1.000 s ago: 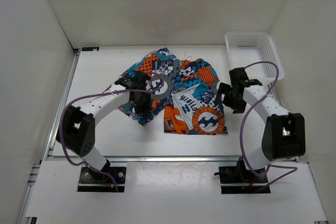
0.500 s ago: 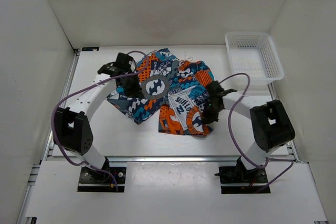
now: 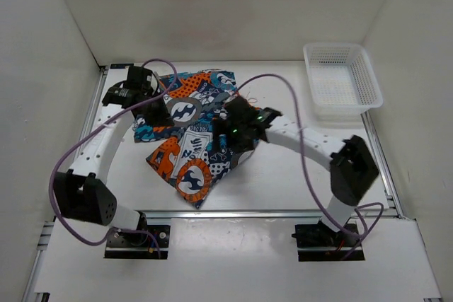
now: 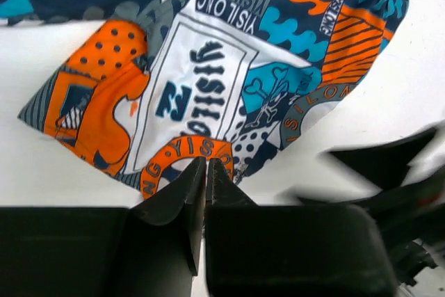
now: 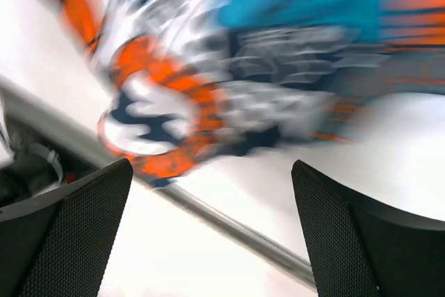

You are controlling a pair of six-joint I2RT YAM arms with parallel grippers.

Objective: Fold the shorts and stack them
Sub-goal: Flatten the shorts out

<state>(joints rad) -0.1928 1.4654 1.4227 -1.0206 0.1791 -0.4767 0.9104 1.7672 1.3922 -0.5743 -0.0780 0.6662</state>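
The shorts [image 3: 185, 148] lay crumpled on the table [image 3: 297, 175], left of centre. The left claw [image 4: 206, 163] was clenched at their left edge; whether it pinched cloth was unclear. The right claw [image 5: 212, 166] hung released over their right side.

The soft fabric shorts [image 3: 187, 150] carry a patchwork of orange, teal, navy and white, with wave circles; the plastic mesh basket [image 3: 342, 84] is white.
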